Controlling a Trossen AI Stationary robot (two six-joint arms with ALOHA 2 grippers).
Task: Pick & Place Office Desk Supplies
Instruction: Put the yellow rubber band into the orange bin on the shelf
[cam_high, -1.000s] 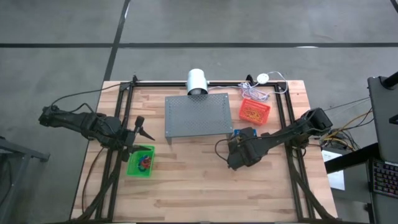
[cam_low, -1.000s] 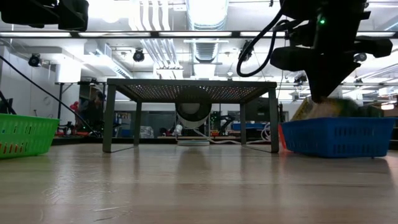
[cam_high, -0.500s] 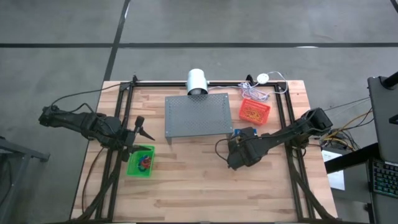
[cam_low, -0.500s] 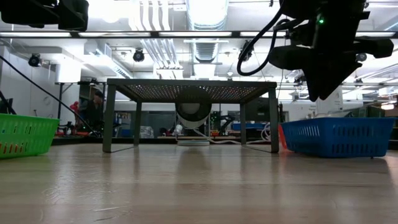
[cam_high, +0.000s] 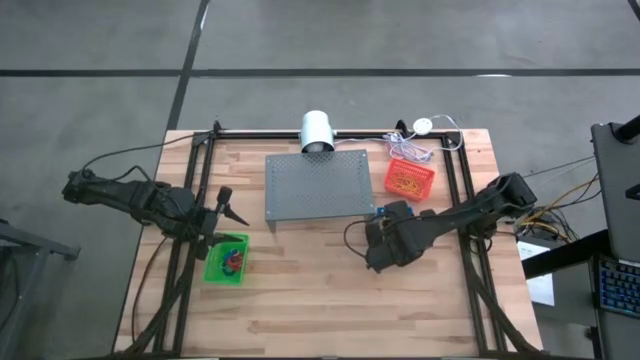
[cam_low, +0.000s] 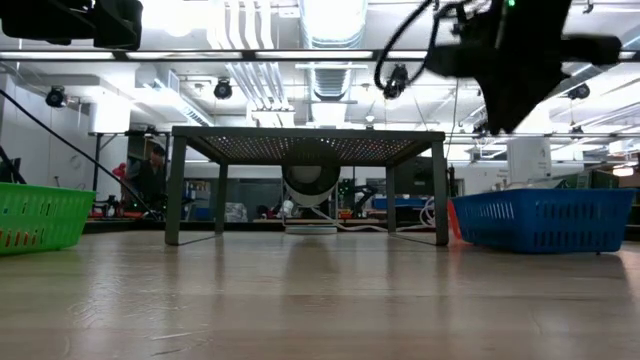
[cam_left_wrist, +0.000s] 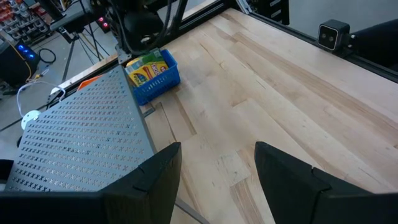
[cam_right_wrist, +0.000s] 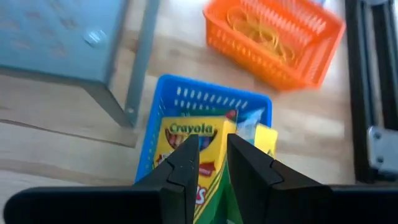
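Your right gripper (cam_right_wrist: 212, 163) hangs above the blue basket (cam_right_wrist: 186, 102), fingers narrow, empty; crayon box (cam_right_wrist: 194, 140) inside.

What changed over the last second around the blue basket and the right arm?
The right gripper let go of the crayon box and rose: a second ago it was down at the blue basket with the box showing above the rim; now the box lies inside and the gripper hangs well above. The left gripper, green basket and metal stand stayed put.
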